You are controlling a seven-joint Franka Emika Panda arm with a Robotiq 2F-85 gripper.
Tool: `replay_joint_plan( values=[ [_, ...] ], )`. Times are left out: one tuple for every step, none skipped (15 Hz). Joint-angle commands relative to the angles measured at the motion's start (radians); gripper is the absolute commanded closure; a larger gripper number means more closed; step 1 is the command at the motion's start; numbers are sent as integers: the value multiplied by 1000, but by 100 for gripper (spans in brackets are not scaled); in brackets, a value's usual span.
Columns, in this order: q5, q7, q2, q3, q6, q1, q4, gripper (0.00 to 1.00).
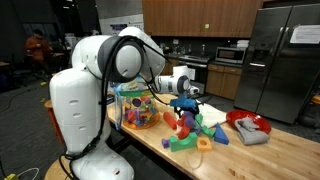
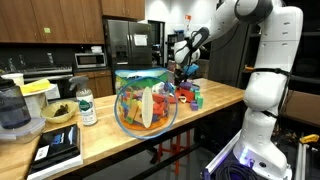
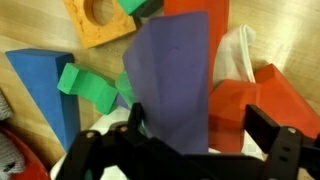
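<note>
1. While the gripper (image 3: 195,112) hangs over a pile of foam blocks, its jaws stand wide apart. The purple block (image 3: 175,70) is upright between them. One finger is close against it and the other is clear of it, so nothing is clamped.
2. Crowding the purple block are a blue block (image 3: 45,85) and a green piece (image 3: 85,85) on one side, and a red block (image 3: 250,100) and a white cloth (image 3: 238,55) on the other. An orange block (image 3: 95,25) with a hole lies beyond.
3. In both exterior views a clear bowl (image 1: 135,108) of toys stands just beside the pile.
4. The pile sits mid-counter (image 1: 240,155), with bare wood towards the near edge. A bottle (image 2: 86,105) stands well apart, past the bowl.
</note>
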Motion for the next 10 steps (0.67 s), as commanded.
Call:
replay_joint_plan(
  values=[
    [16,-13,45,-3,-5,-10,33,25],
    [15,-14,50,-4,-6,-10,38,27],
    [13,-11,51,-5,-9,-10,43,30],
    [12,-10,51,-6,-12,-10,48,34],
    [9,-9,51,-7,-17,-10,54,40],
    [9,-7,50,-7,-22,-10,58,40],
    [7,-7,49,-7,-26,-9,62,44],
    [6,-6,49,-6,-29,-9,65,46],
    [4,-7,50,-6,-31,-8,67,46],
    [4,-8,50,-5,-34,-8,70,46]
  ],
)
